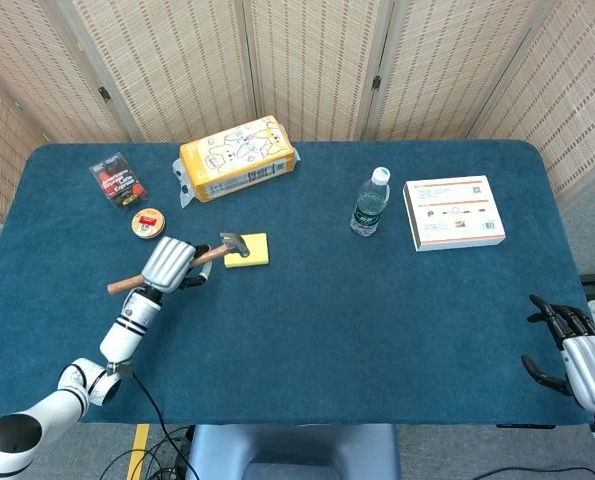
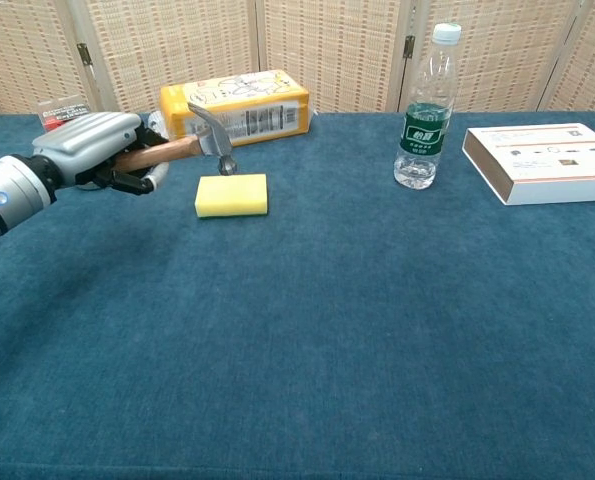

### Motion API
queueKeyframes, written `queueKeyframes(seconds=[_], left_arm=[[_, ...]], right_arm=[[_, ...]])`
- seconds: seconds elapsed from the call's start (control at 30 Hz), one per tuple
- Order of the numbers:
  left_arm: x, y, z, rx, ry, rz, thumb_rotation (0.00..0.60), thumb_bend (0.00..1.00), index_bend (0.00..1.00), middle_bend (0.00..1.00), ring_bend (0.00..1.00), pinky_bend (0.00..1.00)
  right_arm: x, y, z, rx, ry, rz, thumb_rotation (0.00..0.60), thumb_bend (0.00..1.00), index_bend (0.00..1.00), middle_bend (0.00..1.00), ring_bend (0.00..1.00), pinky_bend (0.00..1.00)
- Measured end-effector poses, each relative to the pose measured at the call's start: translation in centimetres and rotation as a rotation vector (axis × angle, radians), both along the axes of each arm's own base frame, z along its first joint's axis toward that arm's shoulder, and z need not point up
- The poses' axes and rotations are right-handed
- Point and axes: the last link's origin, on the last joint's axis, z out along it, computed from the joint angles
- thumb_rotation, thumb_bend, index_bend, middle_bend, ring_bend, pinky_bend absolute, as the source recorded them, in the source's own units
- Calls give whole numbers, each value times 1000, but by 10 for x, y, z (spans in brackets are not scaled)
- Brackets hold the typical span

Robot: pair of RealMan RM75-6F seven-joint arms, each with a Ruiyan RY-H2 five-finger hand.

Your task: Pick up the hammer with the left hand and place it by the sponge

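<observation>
My left hand [image 1: 168, 265] [image 2: 92, 145] grips the wooden handle of the hammer [image 1: 213, 252] [image 2: 167, 151] and holds it above the table. The metal head [image 2: 209, 131] hangs just left of the yellow sponge [image 1: 247, 250] [image 2: 231, 194] and above its left edge. The handle's end [image 1: 117, 286] sticks out behind the hand. My right hand [image 1: 572, 348] stays raised at the table's right front corner, fingers curled in with nothing in them; the chest view does not show it.
A yellow carton [image 1: 237, 157] [image 2: 235, 106] lies behind the sponge. A round tin [image 1: 148, 222] and a red-and-black pack [image 1: 118, 180] lie at the far left. A water bottle [image 1: 370, 202] [image 2: 425, 108] and a white box [image 1: 454, 212] [image 2: 547, 160] stand to the right.
</observation>
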Motion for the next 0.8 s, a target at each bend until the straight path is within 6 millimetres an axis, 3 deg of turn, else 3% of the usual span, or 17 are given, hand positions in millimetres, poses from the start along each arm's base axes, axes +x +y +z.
queueKeyframes(seconds=[0.17,0.23,0.3,0.43,0.57,0.8], left_arm=[[-7,-15,-6,-51,2,-19,297,732,717,881,697,894],[-10,-20,-6,-67,14,-20,261,699,621,806,645,861],[-12,-22,-6,-80,22,-11,246,575,442,659,543,747],[-15,-30,-4,-118,32,28,253,374,189,366,292,496],[-15,-41,3,-146,15,69,251,339,129,256,190,370],[-24,-65,35,-131,-35,142,288,327,122,247,175,338]], right_arm=[[0,0,0,2,1,-1,600,202,100,335,199,191],[1,0,-1,3,1,2,600,203,100,335,199,191],[1,0,-1,2,0,5,600,203,100,335,199,191],[2,0,-1,3,-1,9,600,202,100,335,199,191],[2,0,-1,0,-4,14,600,203,100,335,199,191],[1,3,0,-2,-10,23,600,203,100,335,199,191]])
